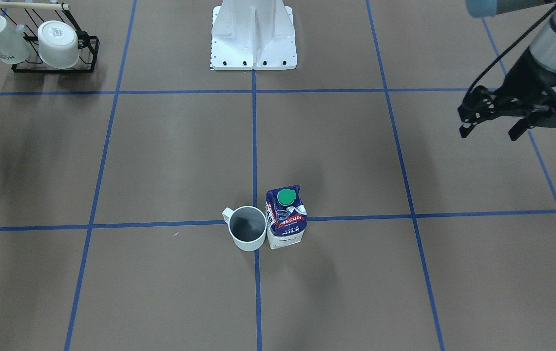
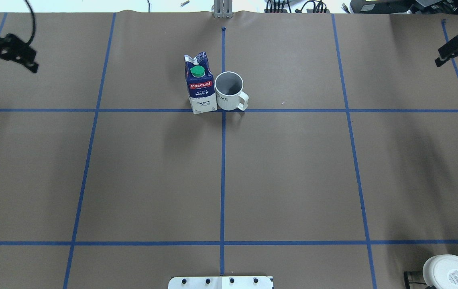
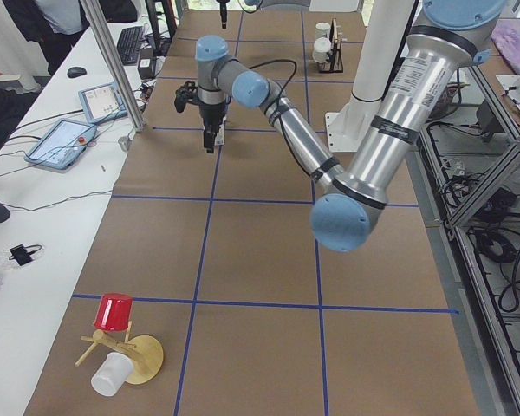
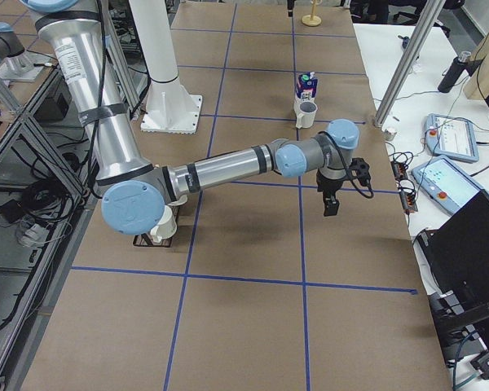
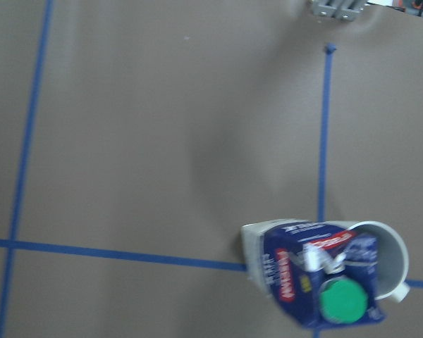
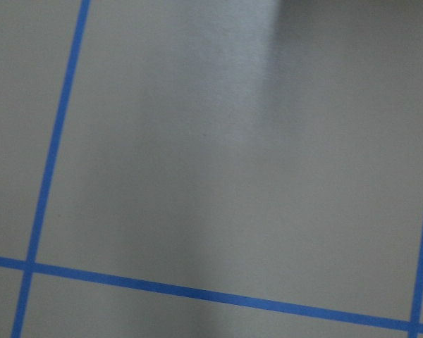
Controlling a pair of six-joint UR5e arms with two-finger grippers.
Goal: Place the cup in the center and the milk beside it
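The cup (image 2: 229, 91), a small white mug with a grey inside, stands upright at a crossing of the blue tape lines. Its handle points to the robot's right. It also shows in the front view (image 1: 247, 229). The milk (image 2: 200, 84), a navy carton with a green cap, stands upright close against the cup's left side and also shows in the front view (image 1: 286, 217). The left wrist view shows the milk (image 5: 317, 282) in front of the cup (image 5: 393, 257). My left gripper (image 1: 489, 133) is open and empty, high and far off to the left. My right gripper (image 2: 453, 60) is open and empty at the far right.
A black rack (image 1: 53, 66) holds two other white cups near the robot's right side. The white robot base (image 1: 253, 44) stands at the near middle. A wooden stand with a red cup (image 3: 114, 312) lies at the table's left end. Tablets lie on the operators' side table.
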